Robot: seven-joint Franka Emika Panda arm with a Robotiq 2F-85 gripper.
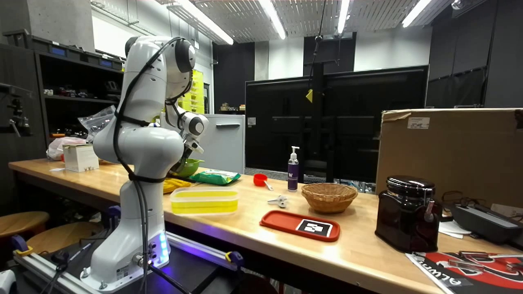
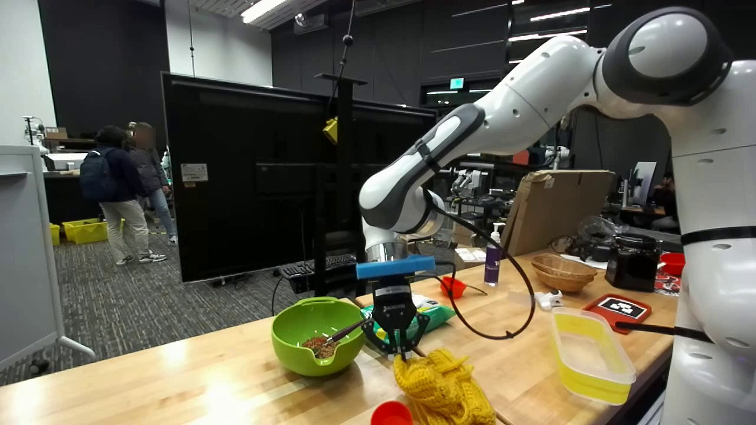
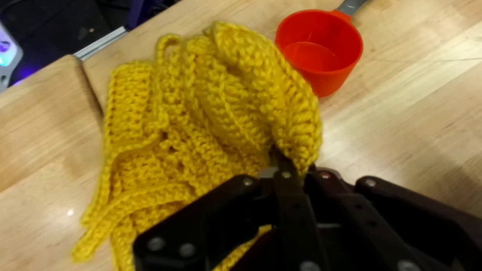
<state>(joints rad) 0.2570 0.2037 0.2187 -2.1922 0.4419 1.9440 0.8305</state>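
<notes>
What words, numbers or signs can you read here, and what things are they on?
"W", on the bottle.
"ALWA", on the red-and-black sheet; what follows is unclear.
Too small or blurred to read: lettering on the hand, the carton label, the screen sticker, the green sign and print on the bag.

Ceiling lights (image 1: 272,18) glow bright; glare whitens the tabletop (image 2: 220,392); in the wrist view the claw (image 3: 292,170) blurs.

We arch our glossy white jointed arm (image 2: 531,100) up and over, pointing our black two-fingered Robotiq gripper (image 2: 402,353) downward, its jaws pinched close together.
</notes>
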